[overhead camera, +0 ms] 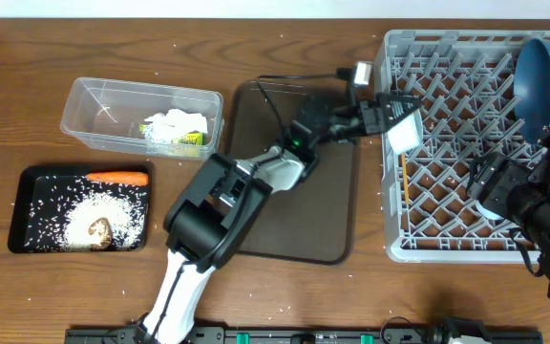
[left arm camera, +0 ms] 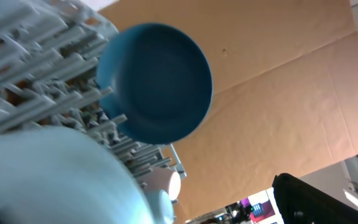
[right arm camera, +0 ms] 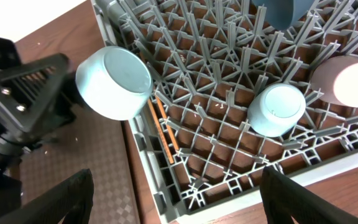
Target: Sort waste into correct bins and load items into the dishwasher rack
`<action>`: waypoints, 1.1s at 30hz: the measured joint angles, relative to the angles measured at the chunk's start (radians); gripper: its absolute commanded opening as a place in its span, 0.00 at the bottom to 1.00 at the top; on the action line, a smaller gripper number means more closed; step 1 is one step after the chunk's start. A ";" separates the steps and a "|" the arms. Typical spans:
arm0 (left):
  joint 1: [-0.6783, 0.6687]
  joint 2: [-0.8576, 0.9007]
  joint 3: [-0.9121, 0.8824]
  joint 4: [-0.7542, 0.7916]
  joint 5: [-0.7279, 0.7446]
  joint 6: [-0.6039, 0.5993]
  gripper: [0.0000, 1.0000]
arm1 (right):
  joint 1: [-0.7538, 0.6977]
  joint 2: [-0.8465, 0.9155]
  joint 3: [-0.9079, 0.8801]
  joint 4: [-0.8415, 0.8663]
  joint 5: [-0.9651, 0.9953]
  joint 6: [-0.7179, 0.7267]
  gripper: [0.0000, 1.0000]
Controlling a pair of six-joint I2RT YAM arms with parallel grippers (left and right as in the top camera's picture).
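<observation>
The right arm crouches over the rack's [overhead camera: 447, 205] four-o'clock corner. The right gripper [right arm camera: 176, 180] points down at the grid, fingers spread wide with nothing between them. Just beyond, a pale blue cup [right arm camera: 278, 109] and a pink cup [right arm camera: 347, 81] sit among the pegs, and the chopsticks [right arm camera: 163, 130] lie along the nine-o'clock wall. The left arm reaches from the table's six-o'clock edge toward two o'clock, across the brown serving tray [overhead camera: 327, 210]. The left gripper [overhead camera: 388, 115] meets the pale white bowl [overhead camera: 405, 132], tipped on that wall's rim; its fingers stand apart. Farthest, the dark blue bowl [overhead camera: 545, 81] stands on edge at the rack's one-o'clock corner.
</observation>
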 measured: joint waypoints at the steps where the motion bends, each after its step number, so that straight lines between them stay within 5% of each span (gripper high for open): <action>1: 0.011 0.000 0.000 0.000 0.010 0.000 0.98 | 0.000 0.000 0.000 -0.001 0.000 0.000 0.80; 24: 0.306 -0.062 0.003 -0.251 0.243 0.097 0.98 | 0.000 -0.012 0.000 0.005 -0.025 -0.008 0.80; 27: 0.340 -0.159 0.003 -0.470 0.275 0.197 0.98 | 0.000 -0.029 0.000 0.041 -0.080 -0.055 0.80; 33: 0.364 -0.491 0.015 -1.307 0.088 0.615 0.98 | 0.000 -0.064 0.000 0.087 -0.291 -0.232 0.81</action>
